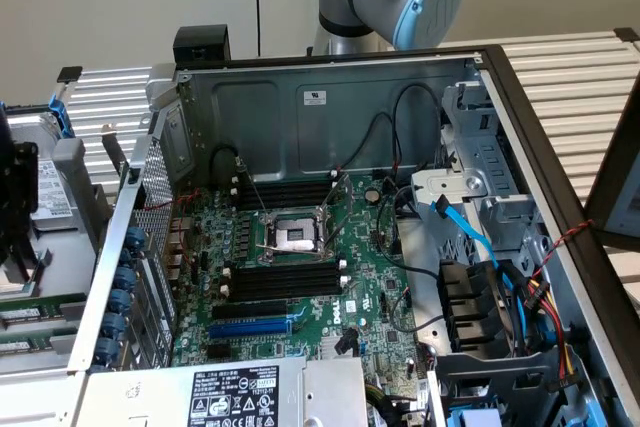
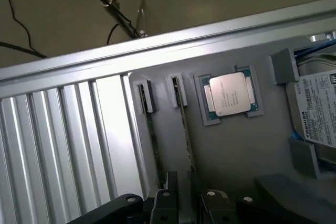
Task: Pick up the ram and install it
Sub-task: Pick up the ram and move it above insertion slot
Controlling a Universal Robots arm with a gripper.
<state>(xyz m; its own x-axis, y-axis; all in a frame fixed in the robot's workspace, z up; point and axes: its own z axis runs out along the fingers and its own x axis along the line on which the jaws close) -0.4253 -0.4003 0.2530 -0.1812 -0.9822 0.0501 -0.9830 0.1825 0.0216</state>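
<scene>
Risk of a skewed or doubled pick: two thin memory sticks stand on edge side by side in a grey tray (image 2: 241,150). Fingers that come down off-centre could nip the wrong one, catch both, or snag the pale holder clips (image 2: 175,90) at the stick ends. A stick gripped crooked would likely tilt in the hold and then refuse to seat in the black memory slots (image 1: 285,277) of the motherboard (image 1: 330,297). Pressure on the chips rather than the board edge could also harm it.

The ram (image 2: 184,129), seen edge-on as a dark narrow line, is the stick immediately beside the processor (image 2: 229,94). The second stick (image 2: 150,129) lies on the ram's far side from the processor. The gripper (image 2: 188,203) hangs released, fingers only slightly apart with nothing between them — near the end of the ram farthest from the processor, apart from it, its gap roughly in line with that stick. A hard drive (image 2: 315,111) sits on the processor's other side.
</scene>
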